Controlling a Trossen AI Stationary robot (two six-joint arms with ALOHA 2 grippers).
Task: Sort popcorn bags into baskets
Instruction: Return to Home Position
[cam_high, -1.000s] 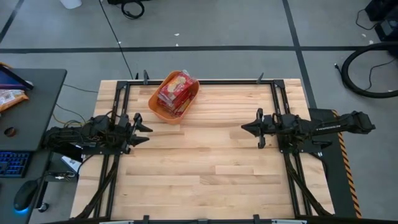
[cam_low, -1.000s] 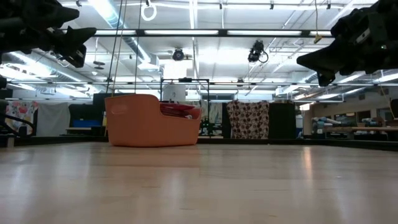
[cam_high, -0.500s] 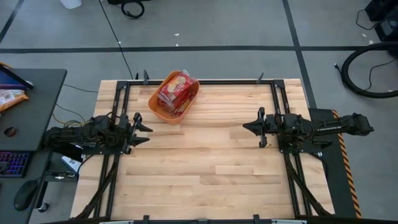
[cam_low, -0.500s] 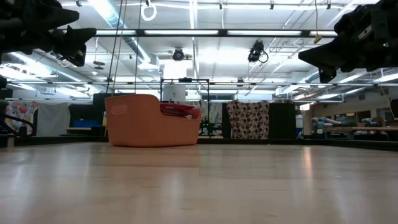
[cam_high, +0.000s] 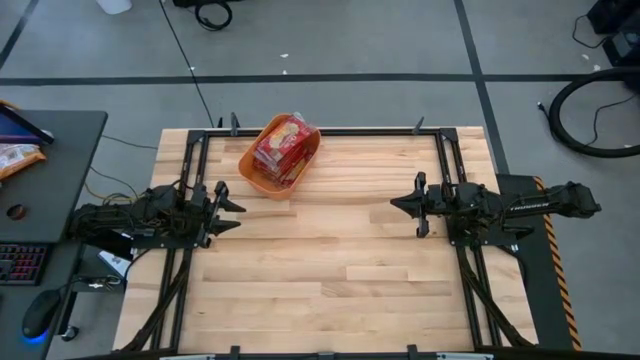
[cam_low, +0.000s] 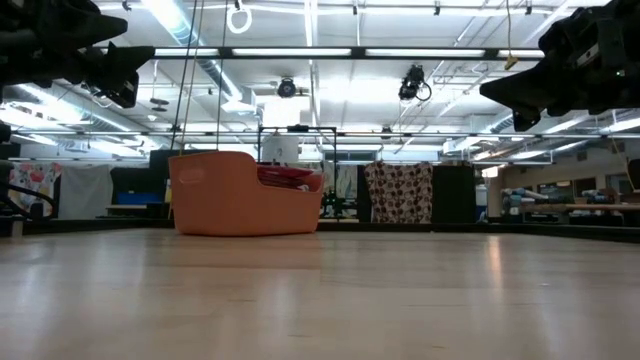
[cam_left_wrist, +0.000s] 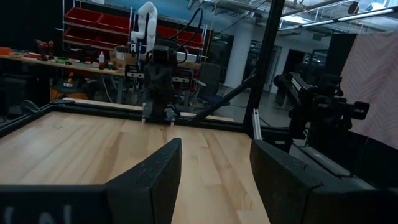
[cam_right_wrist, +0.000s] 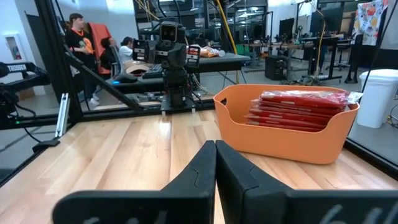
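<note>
At the left side of the table (cam_high: 350, 260), the left gripper (cam_high: 238, 214) hangs with its jaws apart and nothing between them; its wrist view shows bare wood through the gap. Opposite it, on the right side, the right gripper (cam_high: 394, 205) has its jaws pressed together, holding nothing. Little has changed over the last second. The left arm has not moved, while the right arm has drawn back a touch toward its own side and then settled. Both arms now sit folded, facing each other across the middle of the table, well apart from everything else. Beyond them, near the far edge and closer to the left arm, the orange basket (cam_high: 248, 168) stands upright. The red popcorn bags (cam_high: 282, 146) are stacked flat inside it, and in the low view the top of the stack just shows over the rim. No packet can be seen lying on the table in any view. My reading is that the sorting is finished and the arms are at their rest pose, or all but there, so no move is left except to hold there.
</note>
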